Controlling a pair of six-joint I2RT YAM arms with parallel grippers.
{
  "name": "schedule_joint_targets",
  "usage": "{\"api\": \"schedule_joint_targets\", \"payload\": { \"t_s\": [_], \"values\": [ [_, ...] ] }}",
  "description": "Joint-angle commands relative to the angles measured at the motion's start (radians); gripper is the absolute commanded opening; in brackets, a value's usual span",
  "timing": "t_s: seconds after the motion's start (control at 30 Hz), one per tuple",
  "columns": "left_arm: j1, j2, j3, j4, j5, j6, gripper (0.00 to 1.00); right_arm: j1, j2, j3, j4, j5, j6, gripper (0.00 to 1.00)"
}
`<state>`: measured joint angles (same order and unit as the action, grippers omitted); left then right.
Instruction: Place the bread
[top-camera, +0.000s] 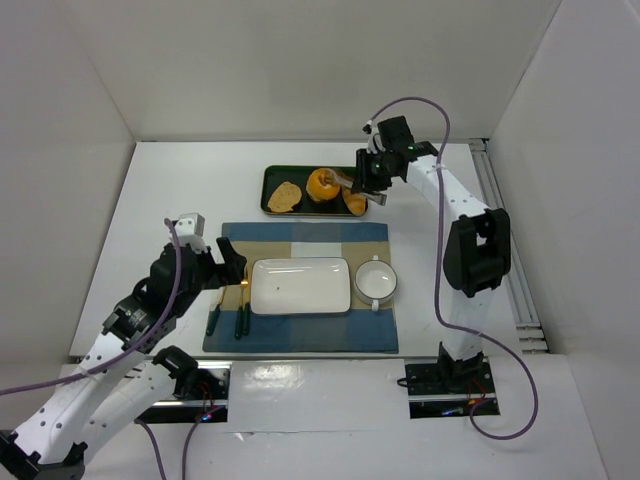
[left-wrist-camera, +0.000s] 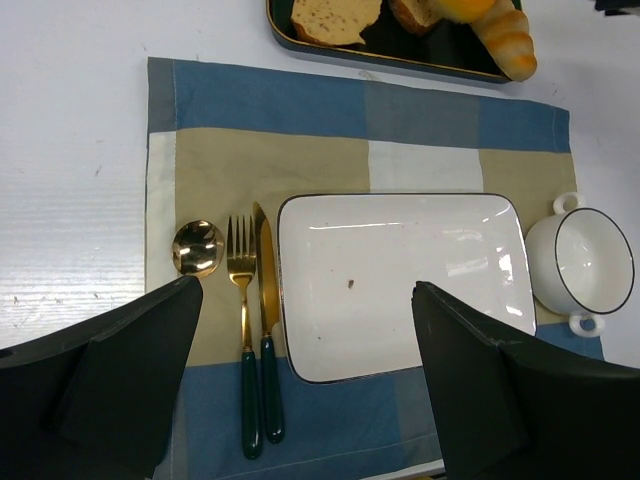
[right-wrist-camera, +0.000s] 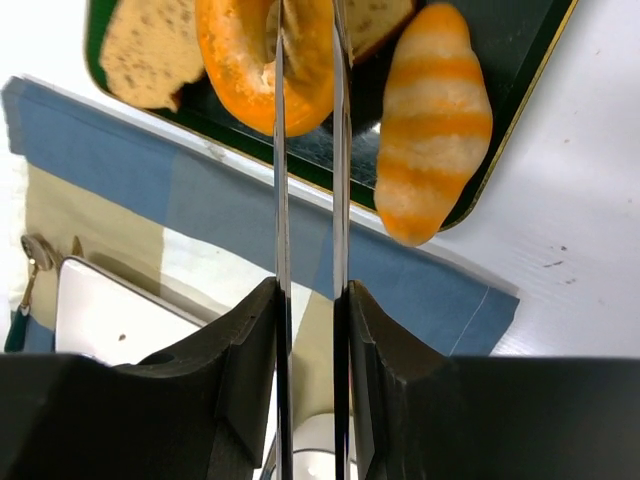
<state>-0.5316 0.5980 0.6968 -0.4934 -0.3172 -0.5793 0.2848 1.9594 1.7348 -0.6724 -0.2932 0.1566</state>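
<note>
Right jaws hold metal tongs that pinch the rim of the bagel (right-wrist-camera: 235, 60), one tip through its hole, at the dark tray (right-wrist-camera: 520, 90); left jaws gape wide, empty. So thin a hold on glossy crust may let it swing, slip, or clip the croissant roll (right-wrist-camera: 432, 120) just beside. As a ring it has no long axis; its hole faces roughly upward.

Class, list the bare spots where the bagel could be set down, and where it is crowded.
Free: the white plate, between knife and cup; the placemat strip between tray and plate. Crowded: the tray, with toast, roll, bagel and right end effector.
</note>
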Motion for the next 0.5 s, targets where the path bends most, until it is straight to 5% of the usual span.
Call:
{"api": "schedule_joint_targets", "payload": {
  "t_s": [0.0,0.47],
  "values": [
    [0.005,0.002,-0.008,0.039,-0.011,0.012,1.0,0.031,-0.148,0.028,0.013,0.057,0.004,0.28],
    [0.005,0.078,0.023,0.093,-0.014,0.035,1.0,0.092,-0.43,-0.184,-0.038,0.126,0.004,0.25]
  ]
}}
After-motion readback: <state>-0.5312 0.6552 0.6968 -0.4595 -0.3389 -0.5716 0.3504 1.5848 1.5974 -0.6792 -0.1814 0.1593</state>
